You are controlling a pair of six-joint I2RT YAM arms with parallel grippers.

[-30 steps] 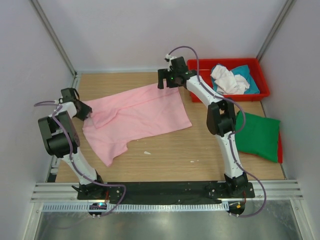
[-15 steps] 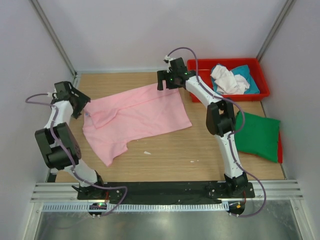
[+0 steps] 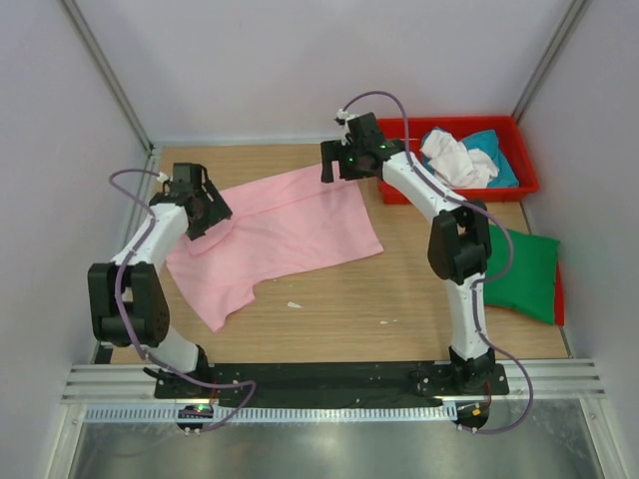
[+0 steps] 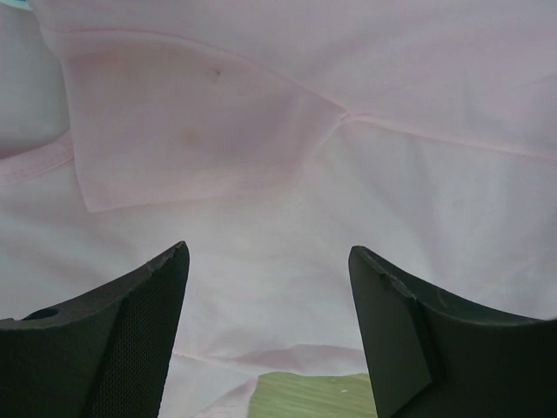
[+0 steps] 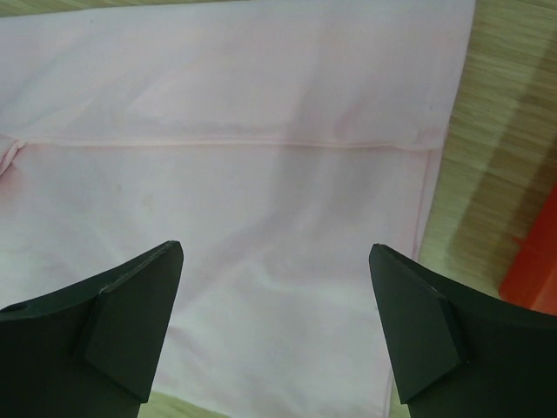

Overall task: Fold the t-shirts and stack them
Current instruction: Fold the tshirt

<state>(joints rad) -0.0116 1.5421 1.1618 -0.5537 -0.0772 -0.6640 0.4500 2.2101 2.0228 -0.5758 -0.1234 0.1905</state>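
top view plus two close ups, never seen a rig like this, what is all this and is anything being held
These are two robot arms bolted at the near edge of a wooden table. The wide picture looks down from above and behind them. The two close-ups come from a camera on each wrist; the dark wedges are that gripper's own fingers. A pink t-shirt lies partly folded on the table. The left gripper hovers over its sleeve end, the right gripper over the corner nearest the red tray. Both are open and hold nothing. The tray holds a white t-shirt and a teal t-shirt; a dark green t-shirt lies folded at the right edge.
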